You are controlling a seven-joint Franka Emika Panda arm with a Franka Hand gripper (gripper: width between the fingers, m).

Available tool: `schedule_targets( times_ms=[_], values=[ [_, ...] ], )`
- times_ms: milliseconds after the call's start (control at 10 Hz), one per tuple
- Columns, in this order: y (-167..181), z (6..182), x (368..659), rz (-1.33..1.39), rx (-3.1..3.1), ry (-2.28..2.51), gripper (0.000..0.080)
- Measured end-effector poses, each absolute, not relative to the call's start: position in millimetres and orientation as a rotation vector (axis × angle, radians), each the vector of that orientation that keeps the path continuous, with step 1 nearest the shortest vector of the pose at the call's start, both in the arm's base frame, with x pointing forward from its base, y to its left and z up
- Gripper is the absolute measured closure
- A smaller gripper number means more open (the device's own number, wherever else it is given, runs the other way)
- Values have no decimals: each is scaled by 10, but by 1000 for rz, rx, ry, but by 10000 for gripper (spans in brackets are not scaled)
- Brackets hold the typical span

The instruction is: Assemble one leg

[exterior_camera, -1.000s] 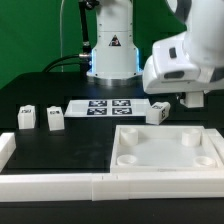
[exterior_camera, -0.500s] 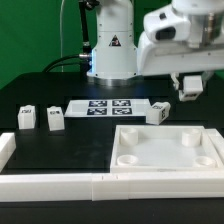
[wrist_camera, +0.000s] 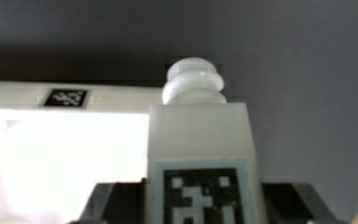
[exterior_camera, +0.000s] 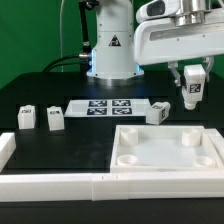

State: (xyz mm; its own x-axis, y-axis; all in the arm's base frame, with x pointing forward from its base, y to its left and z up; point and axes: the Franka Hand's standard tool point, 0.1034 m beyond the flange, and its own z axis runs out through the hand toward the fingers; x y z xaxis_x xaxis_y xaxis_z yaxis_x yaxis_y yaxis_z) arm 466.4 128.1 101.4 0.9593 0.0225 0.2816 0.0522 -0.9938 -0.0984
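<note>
My gripper (exterior_camera: pixel 193 84) is shut on a white leg (exterior_camera: pixel 193 92) with a black-and-white tag and holds it in the air at the exterior view's right, above the table behind the large white square tray piece (exterior_camera: pixel 168 160). In the wrist view the held leg (wrist_camera: pixel 201 130) fills the middle, its round peg end pointing away, with the black fingers (wrist_camera: pixel 114 200) on both sides of its tag. Three more legs stand on the table: two at the exterior view's left (exterior_camera: pixel 26 118) (exterior_camera: pixel 54 119) and one tilted by the marker board (exterior_camera: pixel 158 111).
The marker board (exterior_camera: pixel 108 106) lies in the middle of the table in front of the robot base (exterior_camera: pixel 110 50). Long white border bars (exterior_camera: pixel 60 184) run along the front, with a short end piece (exterior_camera: pixel 5 150) at the exterior view's left.
The gripper has risen further at the exterior view's right, lifting the leg higher.
</note>
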Motion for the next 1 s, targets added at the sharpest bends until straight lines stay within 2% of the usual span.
schedule_targets(
  times_ms=[100, 300, 500, 1000],
  values=[
    [1203, 974, 4738, -344, -3030, -140, 512],
    [1195, 1076, 5167, -380, -3018, -209, 512],
    [1209, 1044, 5488, -420, -3006, -240, 512],
    [1210, 1021, 5476, -411, -3007, -244, 512]
  ],
)
